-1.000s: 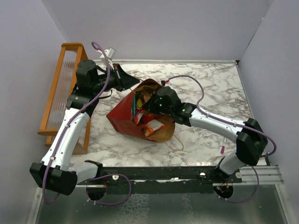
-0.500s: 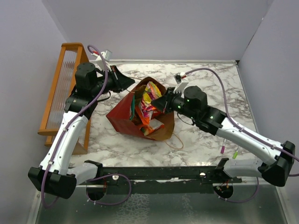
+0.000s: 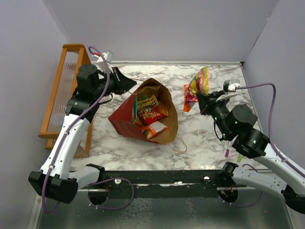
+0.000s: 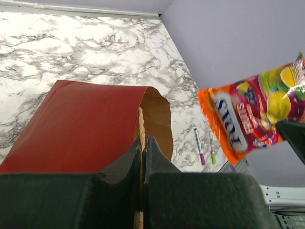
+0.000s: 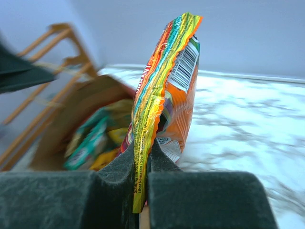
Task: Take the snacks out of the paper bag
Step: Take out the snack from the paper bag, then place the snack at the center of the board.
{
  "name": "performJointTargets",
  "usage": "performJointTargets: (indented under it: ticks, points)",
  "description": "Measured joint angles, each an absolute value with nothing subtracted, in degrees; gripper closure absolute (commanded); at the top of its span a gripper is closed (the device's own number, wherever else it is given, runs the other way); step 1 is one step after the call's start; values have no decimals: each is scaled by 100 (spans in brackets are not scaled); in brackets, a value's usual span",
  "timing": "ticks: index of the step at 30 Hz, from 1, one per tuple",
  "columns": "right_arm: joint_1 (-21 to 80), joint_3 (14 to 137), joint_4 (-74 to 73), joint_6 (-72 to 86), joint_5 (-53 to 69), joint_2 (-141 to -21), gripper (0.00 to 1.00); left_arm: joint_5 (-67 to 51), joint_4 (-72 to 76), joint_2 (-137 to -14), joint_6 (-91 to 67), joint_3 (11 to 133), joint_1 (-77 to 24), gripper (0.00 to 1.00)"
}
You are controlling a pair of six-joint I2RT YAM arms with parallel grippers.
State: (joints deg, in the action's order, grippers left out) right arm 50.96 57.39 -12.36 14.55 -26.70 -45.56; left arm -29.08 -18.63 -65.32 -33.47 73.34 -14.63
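The dark red paper bag (image 3: 125,115) lies on its side mid-table, its brown mouth open toward the right, with several snacks (image 3: 149,110) inside. My left gripper (image 3: 127,84) is shut on one of the bag's tan handles and holds it up. My right gripper (image 3: 202,101) is shut on the edge of an orange and multicoloured candy packet (image 3: 197,87), held in the air to the right of the bag. The packet also shows in the right wrist view (image 5: 167,90) and in the left wrist view (image 4: 252,109).
An orange wooden rack (image 3: 64,90) stands along the left edge. A pink pen (image 3: 227,152) and a green pen (image 3: 239,157) lie at the front right, also seen in the left wrist view (image 4: 198,146). The bag's other tan handle (image 3: 178,143) trails toward the front.
My right gripper has pulled the candy packet out of the bag and carried it up and to the right. My left gripper has kept its hold on the bag handle.
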Motion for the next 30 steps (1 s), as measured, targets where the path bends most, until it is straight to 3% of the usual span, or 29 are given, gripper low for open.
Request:
performJointTargets:
  ticks: [4,8,16,24,30]
  points:
    - [5063,5461,-954,1083,-4423,-4735,99,-2904,-1872,-6532,-3328,7336,-1463,100]
    - [4580,5321,-838,985,-4899,-5461,99,-2902,-1898,-6543,-3304,7336,-1463,100]
    - [1994,5430,-725,2246,-2958,-7188,99,-2899,-1905,-6600,-3286,7338,-1463,100]
    - [668,5511,943,3457,-554,-8910,99,-2910,-1907,-6676,-3310,7349,-1463,100]
    - [-145,6567,2176,4558,945,-10879,99,-2915,-1905,-6676,-3343,7349,-1463,100]
